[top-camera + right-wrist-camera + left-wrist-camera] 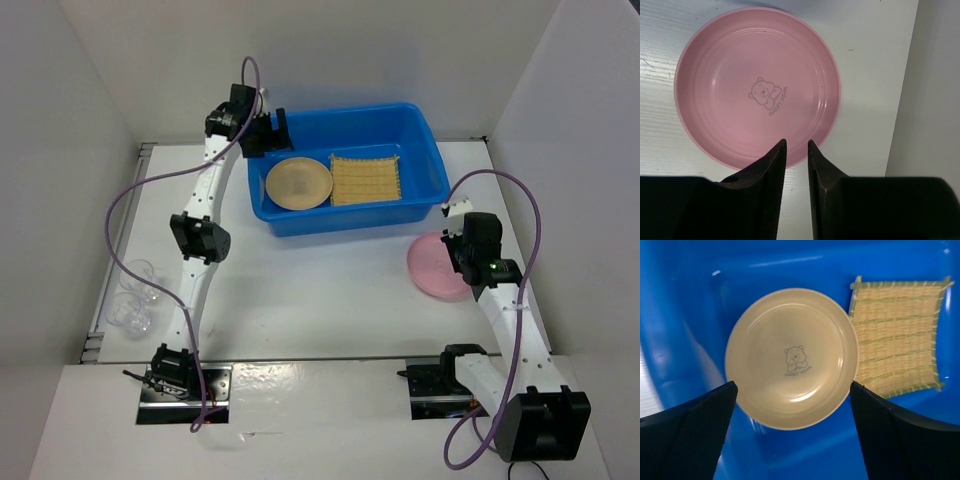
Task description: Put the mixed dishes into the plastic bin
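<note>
White walls (60,120), white table (320,300). Blue bin (420,130) at far edge holds tan plate (299,184) and mat (365,179). Pink plate (430,268) near right edge, glass cups (135,295) at left edge. Left gripper (792,385) spread wide; right gripper (797,142) narrowly parted; both empty.

The pink plate (757,87) has "SWEET BEAR" in small letters beneath a bear drawing at its middle. The tan plate (791,358) bears the same drawing, its tiny caption barely legible.

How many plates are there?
2. The tan-orange plate lies in the blue bin beside the woven mat. The pink plate sits on the table, right of the bin. None seems hidden.
</note>
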`<state>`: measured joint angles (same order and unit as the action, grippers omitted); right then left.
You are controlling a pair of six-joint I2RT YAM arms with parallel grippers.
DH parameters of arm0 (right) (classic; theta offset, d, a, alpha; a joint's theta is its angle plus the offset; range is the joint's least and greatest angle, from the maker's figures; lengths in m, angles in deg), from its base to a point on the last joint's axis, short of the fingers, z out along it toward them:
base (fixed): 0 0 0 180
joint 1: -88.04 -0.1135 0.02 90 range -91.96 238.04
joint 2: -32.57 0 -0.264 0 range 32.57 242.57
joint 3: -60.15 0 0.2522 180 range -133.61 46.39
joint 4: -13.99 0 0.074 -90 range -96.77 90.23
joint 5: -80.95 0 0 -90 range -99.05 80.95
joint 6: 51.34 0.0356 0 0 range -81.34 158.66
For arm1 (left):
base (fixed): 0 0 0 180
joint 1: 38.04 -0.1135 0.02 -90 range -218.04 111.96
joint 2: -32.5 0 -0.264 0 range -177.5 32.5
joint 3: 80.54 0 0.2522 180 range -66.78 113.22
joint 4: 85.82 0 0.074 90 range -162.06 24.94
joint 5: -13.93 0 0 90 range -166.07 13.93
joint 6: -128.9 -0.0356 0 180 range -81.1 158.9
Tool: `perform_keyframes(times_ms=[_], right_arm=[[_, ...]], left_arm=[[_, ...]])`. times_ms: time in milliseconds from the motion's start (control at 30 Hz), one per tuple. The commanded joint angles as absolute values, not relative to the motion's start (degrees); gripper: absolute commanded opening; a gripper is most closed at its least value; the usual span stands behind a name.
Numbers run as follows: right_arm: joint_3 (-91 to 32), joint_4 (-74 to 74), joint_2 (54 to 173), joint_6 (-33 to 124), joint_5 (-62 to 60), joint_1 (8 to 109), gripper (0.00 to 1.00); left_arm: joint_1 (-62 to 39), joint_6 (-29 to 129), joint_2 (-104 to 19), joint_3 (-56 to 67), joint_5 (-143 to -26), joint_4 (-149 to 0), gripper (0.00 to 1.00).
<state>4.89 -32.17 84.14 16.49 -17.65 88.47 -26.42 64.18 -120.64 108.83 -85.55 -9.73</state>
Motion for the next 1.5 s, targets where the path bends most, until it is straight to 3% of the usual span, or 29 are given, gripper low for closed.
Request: perform_keyframes(times_ms=[0,567,767,833,867,933,1067,1167,1267,1333,1467], right_arm=[[5.08,-29.65,84.43,16.6,-17.93,88.84,0.29],[5.08,-29.65,85.57,16.6,-18.45,88.84,0.29],[5.08,-30.27,87.15,16.08,-16.8,88.84,0.29],[2.89,-30.79,88.9,14.24,-15.56,88.84,0.25],[1.66,-30.79,89.61,13.18,-14.16,88.84,0.23],[-4.39,-30.27,93.01,9.6,-12.31,88.84,0.18],[-24.99,-35.25,106.86,2.74,0.5,88.84,0.2],[-44.44,-45.53,124.28,1.4,11.65,88.22,0.37],[-59.98,-50.91,134.76,1.4,16.16,85.42,0.59],[-66.43,-54.25,142.93,1.4,18.89,81.83,0.68],[-92.3,-62.25,160.07,4.03,24.95,79.17,0.68]], left_arm=[[-24.86,62.98,-125.43,109.52,-87.94,-10.8,1.0],[-24.15,62.98,-134.14,112.51,-75.63,-8.42,1.0],[-22.67,63.6,-136.59,112.51,-87.29,-11.41,1.0],[-21.52,64.12,-137.12,112.51,-88.99,-12.2,0.9],[-20.82,64.12,-137.13,112.51,-89.86,-12.2,0.9],[-20.29,65.78,-136.6,112.51,-90.58,-12.2,0.89],[-20.29,69.04,-130.56,112.51,-87.77,-10.45,0.92],[-20.9,72.46,-125.19,112.51,-86.88,-10.45,0.97],[-22.13,75.89,-120.44,112.51,-88.46,-10.45,1.0],[-22.65,76.6,-117.72,112.51,-88.99,-8.61,1.0],[-22.66,75.74,-114.89,112.51,-92.76,-5.96,1.0]])
